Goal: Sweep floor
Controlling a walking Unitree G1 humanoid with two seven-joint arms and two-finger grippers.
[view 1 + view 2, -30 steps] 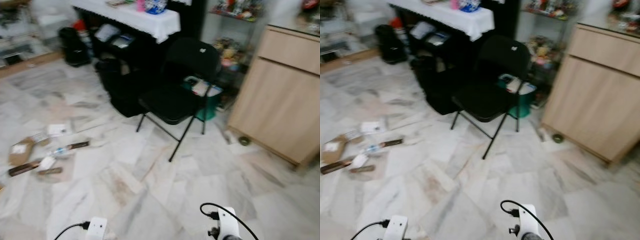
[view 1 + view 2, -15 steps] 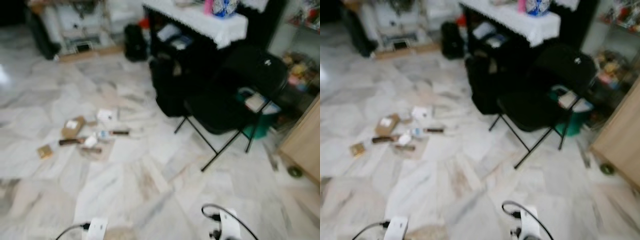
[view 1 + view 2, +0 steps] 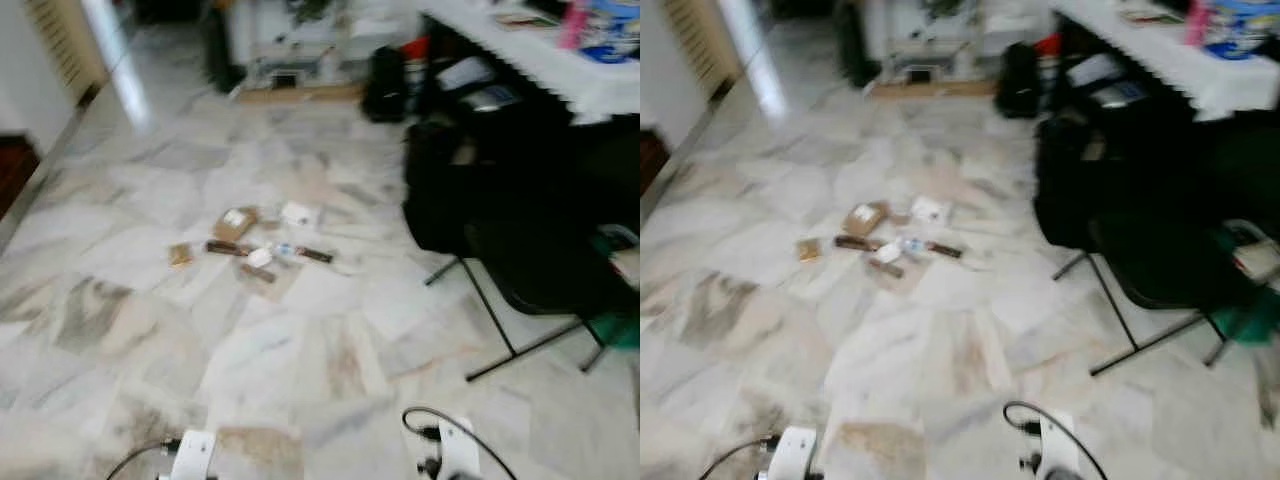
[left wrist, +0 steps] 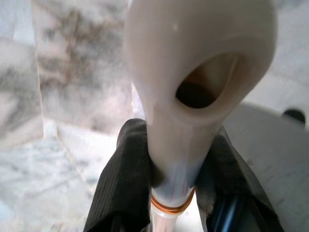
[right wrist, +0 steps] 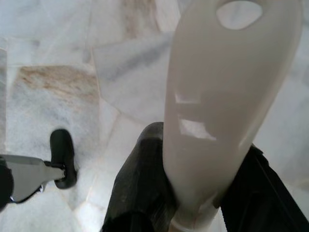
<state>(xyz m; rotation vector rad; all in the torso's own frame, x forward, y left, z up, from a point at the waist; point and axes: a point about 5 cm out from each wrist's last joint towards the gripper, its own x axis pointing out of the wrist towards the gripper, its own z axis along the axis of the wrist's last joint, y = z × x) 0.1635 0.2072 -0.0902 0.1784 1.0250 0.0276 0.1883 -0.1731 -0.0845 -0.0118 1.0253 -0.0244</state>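
Note:
Scattered litter, cardboard scraps, wrappers and a small bottle, lies on the marble floor ahead and a little to the left. In the left wrist view my left gripper is shut on a cream plastic handle with a hanging hole and an orange ring. My right gripper is shut on a broader, flat cream handle that also has a hole at its end. Both wrists show at the bottom edge of the head views, far from the litter.
A black folding chair stands to the right beside a dark table with a white cloth. Black bags sit by the table. A wall and dark doorway lie at the left. Open floor stretches between me and the litter.
The camera has swung to the left: the litter now sits near the picture's middle, the chair at the right edge, and the wooden cabinet is out of view. Both grippers keep their handles.

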